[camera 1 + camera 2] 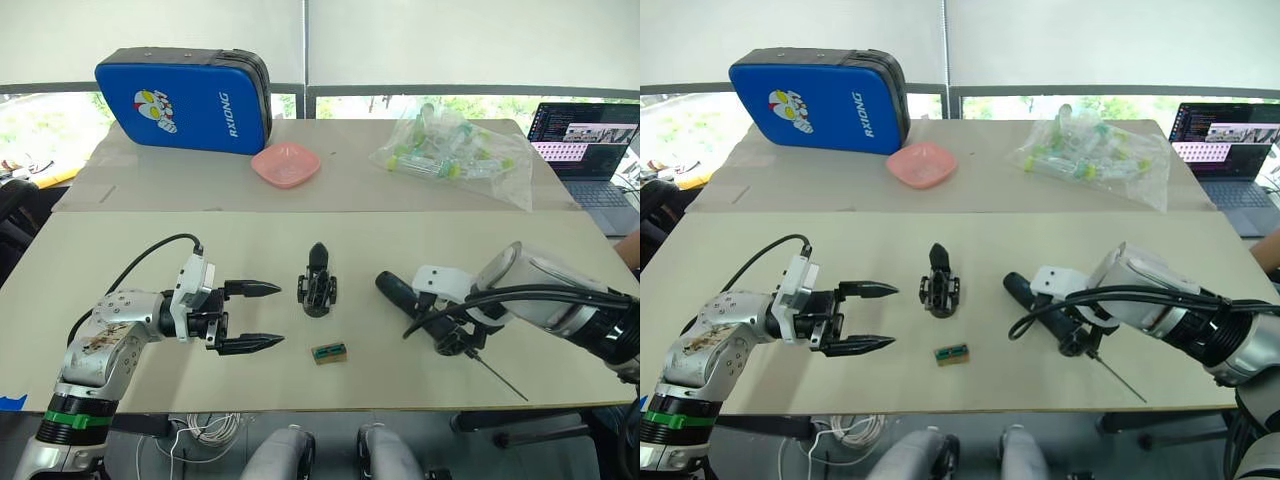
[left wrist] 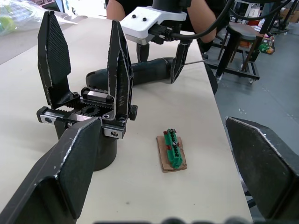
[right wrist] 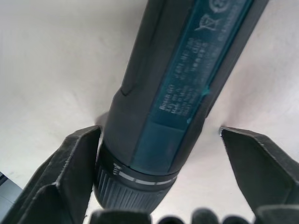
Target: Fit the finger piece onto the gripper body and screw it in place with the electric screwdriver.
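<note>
My left tool (image 1: 248, 317) hangs wide open and empty well above the beige bench (image 1: 120, 260), its two black fingers pointing toward the gripper body (image 1: 318, 285), the chunky black mechanical block with a rounded base that stands upright at the bench's centre. From my left wrist I see two ribbed black fingers rising from that block, so the small black finger piece (image 2: 119, 65) looks already seated on it, though I cannot tell whether any screw holds it. At about 5 o'clock from the block lies a little green strip on a scrap of brown card (image 1: 329, 352), which seems to carry small screws.

My right tool (image 3: 156, 158) straddles the electric screwdriver (image 1: 425, 305), a thick black pen-like cylinder lying on the bench at 3 o'clock from the block, thin metal bit aimed toward the near edge. One finger touches the barrel's collar, the other stands clear, so the tool is open and has not gripped yet.

I judge the fitting done and the screwing still ahead: grasp the driver, lift it, bring the bit to the block.

A teal label on the driver carries print too small to read. The blue padded case (image 1: 185, 100) at the far 10 o'clock reads "RXIONG".
</note>
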Robot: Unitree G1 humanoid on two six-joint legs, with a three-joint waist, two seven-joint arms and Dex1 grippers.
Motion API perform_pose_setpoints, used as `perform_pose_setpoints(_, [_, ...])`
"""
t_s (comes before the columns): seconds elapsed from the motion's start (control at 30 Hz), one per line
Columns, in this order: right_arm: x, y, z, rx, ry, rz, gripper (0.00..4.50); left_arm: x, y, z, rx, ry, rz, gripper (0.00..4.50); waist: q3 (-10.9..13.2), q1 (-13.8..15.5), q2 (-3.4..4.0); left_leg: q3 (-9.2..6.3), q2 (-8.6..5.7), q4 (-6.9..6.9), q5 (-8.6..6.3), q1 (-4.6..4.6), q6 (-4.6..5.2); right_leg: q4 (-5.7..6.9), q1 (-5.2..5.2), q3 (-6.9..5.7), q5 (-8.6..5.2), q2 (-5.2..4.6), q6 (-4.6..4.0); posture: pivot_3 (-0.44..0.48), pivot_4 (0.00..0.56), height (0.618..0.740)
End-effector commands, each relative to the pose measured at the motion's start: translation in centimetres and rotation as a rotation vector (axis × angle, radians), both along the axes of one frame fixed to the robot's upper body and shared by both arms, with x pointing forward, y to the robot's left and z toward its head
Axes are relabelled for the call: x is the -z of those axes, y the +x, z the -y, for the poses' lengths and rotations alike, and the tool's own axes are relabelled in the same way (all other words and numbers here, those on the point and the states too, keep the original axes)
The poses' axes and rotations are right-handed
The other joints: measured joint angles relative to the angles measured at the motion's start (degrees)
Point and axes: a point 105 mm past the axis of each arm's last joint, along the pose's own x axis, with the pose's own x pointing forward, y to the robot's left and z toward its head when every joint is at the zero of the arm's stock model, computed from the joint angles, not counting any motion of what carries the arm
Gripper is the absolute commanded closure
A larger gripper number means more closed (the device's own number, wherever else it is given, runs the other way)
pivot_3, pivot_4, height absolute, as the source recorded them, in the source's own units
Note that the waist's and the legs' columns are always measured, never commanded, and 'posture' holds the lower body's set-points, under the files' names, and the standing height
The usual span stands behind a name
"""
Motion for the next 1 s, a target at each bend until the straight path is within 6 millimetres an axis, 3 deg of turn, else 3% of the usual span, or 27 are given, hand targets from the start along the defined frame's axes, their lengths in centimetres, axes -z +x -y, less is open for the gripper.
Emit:
perform_pose_setpoints(0.03, [1.1, -0.7, 0.4, 0.023, -0.007, -0.052, 1.54, -0.7, 0.0, 0.1, 0.003, -0.01, 0.027, 0.0, -0.06, -0.03, -0.1, 0.0, 0.0, 0.0, 0.0, 0.0, 0.0, 0.0, 0.01, 0.0, 0.0, 0.0, 0.0, 0.0, 0.15, 0.74])
perform_pose_setpoints(0.17, [0.7, -0.3, 0.4, 0.005, -0.004, -0.017, 2.54, -0.4, -0.2, 0.1, 0.005, -0.007, 0.018, 0.0, -0.08, -0.04, -0.14, 0.0, 0.0, 0.02, -0.01, 0.01, 0.0, 0.01, 0.02, 0.0, 0.0, 0.0, 0.01, 0.0, 0.15, 0.74])
perform_pose_setpoints(0.3, [-0.3, 0.1, 0.7, -0.02, 0.001, 0.045, 2.54, -0.2, -0.1, 0.2, 0.01, 0.005, 0.017, 0.0, -0.08, -0.05, -0.14, 0.01, 0.0, 0.03, 0.0, 0.01, 0.0, 0.02, 0.01, -0.01, 0.01, 0.0, 0.01, 0.0, 0.15, 0.74])
perform_pose_setpoints(0.47, [-4.6, -0.1, 2.7, 0.03, 0.059, 0.163, 2.54, -0.1, 0.2, 0.0, 0.019, 0.014, 0.016, 0.0, 0.04, 0.58, 0.06, 0.02, -0.05, 0.03, 0.0, -0.05, 0.0, 0.02, -0.08, -0.02, 0.01, -0.03, 0.01, 0.0, 0.15, 0.74])
perform_pose_setpoints(0.6, [-7.9, -2.4, 2.0, 0.098, 0.302, 0.151, 2.54, 0.2, 0.4, -0.2, 0.015, 0.021, 0.003, 0.0, 0.06, 0.23, 0.11, 0.1, 0.0, 0.0, -0.01, -0.16, 0.01, 0.01, -0.1, -0.01, 0.01, 0.0, 0.03, 0.0, 0.15, 0.74])
perform_pose_setpoints(0.7, [-9.0, -4.0, 1.3, 0.118, 0.532, 0.151, 2.54, 0.7, 0.1, -0.1, 0.043, 0.057, -0.008, 0.0, 0.06, 0.06, 0.1, 0.05, 0.1, -0.06, -0.02, -0.17, 0.02, 0.02, -0.01, 0.08, 0.03, 0.03, -0.01, 0.0, 0.15, 0.74])
perform_pose_setpoints(0.8, [-11.3, -4.8, -0.4, -0.008, 0.867, 0.318, 2.54, 1.3, 0.0, -0.1, 0.042, 0.072, -0.001, 0.0, -0.02, 0.0, -0.01, 0.05, 0.12, -0.06, -0.01, -0.17, 0.04, 0.02, 0.07, 0.12, 0.05, 0.04, -0.04, 0.0, 0.15, 0.74])
perform_pose_setpoints(0.9, [-11.8, -5.2, -0.5, -0.016, 0.957, 0.456, 2.54, 2.2, -0.2, 0.1, 0.038, 0.095, 0.027, 0.0, 0.01, 0.12, 0.08, 0.13, 0.06, 0.01, -0.01, -0.17, 0.05, 0.1, 0.08, 0.2, 0.1, 0.0, 0.02, 0.0, 0.15, 0.74])
perform_pose_setpoints(1.0, [-13.6, -5.8, -2.4, -0.131, 1.116, 0.63, 2.54, 3.1, -0.1, 0.3, 0.004, 0.111, 0.047, 0.0, 0.0, 0.22, 0.07, 0.12, 0.05, 0.02, -0.02, -0.06, 0.05, 0.01, 0.11, 0.18, 0.12, 0.0, 0.05, 0.0, 0.15, 0.74])
